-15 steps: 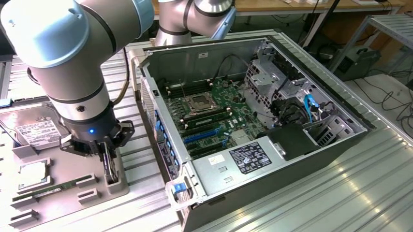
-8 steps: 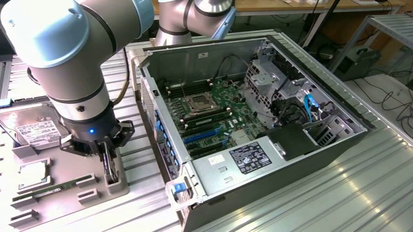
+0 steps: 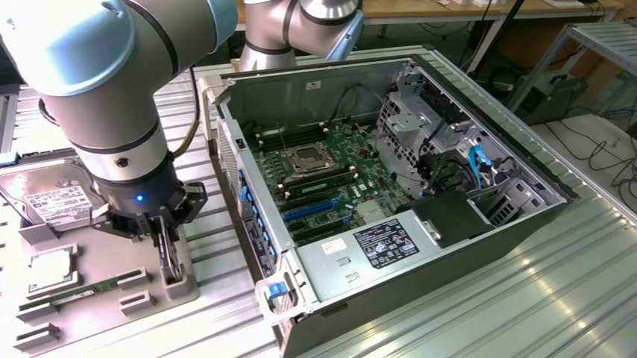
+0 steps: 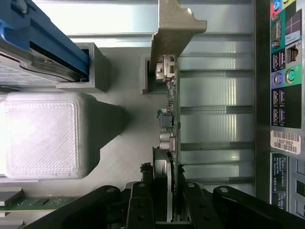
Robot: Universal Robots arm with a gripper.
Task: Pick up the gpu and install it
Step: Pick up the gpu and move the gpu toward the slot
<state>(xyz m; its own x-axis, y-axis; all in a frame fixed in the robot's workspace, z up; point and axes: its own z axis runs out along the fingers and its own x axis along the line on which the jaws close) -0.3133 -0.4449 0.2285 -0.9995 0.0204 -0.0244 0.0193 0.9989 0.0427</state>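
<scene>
Gripper (image 4: pixel 167 195), nearest, had its jaws pinched narrowly on the gpu (image 4: pixel 172 109), which stood on edge in a slot of the grey holder tray (image 3: pixel 95 332) (a hard drive (image 3: pixel 55 195) and memory stick (image 3: pixel 88 291) sat there too); the open computer case (image 3: pixel 298 93) held its motherboard (image 3: pixel 329 175).

The arm (image 3: pixel 100 97) comes in from eleven o'clock in the exterior view, its fat grey body dropping steeply to the wrist (image 3: pixel 134 190), where a small blue light (image 3: pixel 139 198) glows on the black collar. A further grey joint (image 3: pixel 289 30) of it stands up at twelve o'clock. The gripper (image 3: pixel 165 253) points straight down at about eight o'clock. Its black fingers (image 4: pixel 143 195) are drawn close together, one on each face of the gpu (image 4: pixel 172 86), pinching its edge.
</scene>
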